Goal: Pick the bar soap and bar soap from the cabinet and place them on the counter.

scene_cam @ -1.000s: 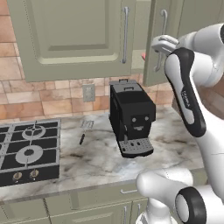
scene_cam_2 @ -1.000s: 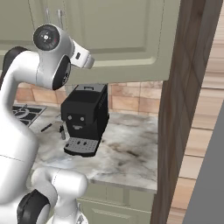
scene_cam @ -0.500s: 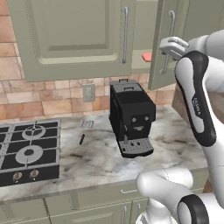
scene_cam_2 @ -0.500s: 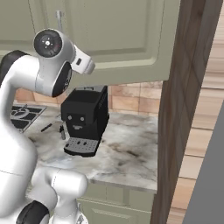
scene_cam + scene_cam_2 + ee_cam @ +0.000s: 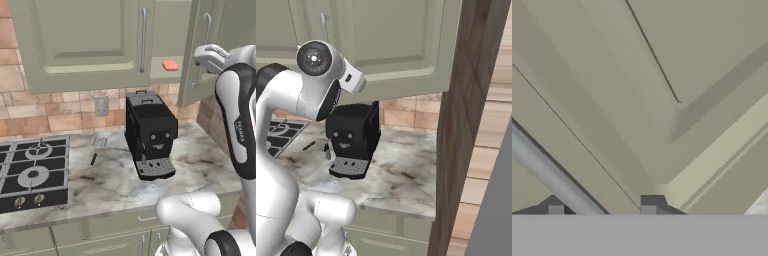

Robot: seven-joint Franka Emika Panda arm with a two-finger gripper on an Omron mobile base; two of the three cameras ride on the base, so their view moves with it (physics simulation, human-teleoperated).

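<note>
Pulling the door handle (image 5: 557,180) with open fingers, seemingly — left base view shows coral soap (image 5: 170,65).

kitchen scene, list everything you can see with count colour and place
coral-red rounded bar soap: 1, coral-red, on the shelf inside the open cabinet
sage-green panelled wall cabinet: 1, sage-green, above the counter, right door swung open
long silver bar handles: 2, silver, one on each door
black coffee machine: 1, black, on the counter under the cabinet
beige-grey marbled counter: 1, beige-grey
black gas hob: 1, black, left end of counter
small dark utensil: 1, dark, between hob and machine
wall socket: 1, grey, on the brick backsplash
tool: 1, white, open around the open door's handle
</note>
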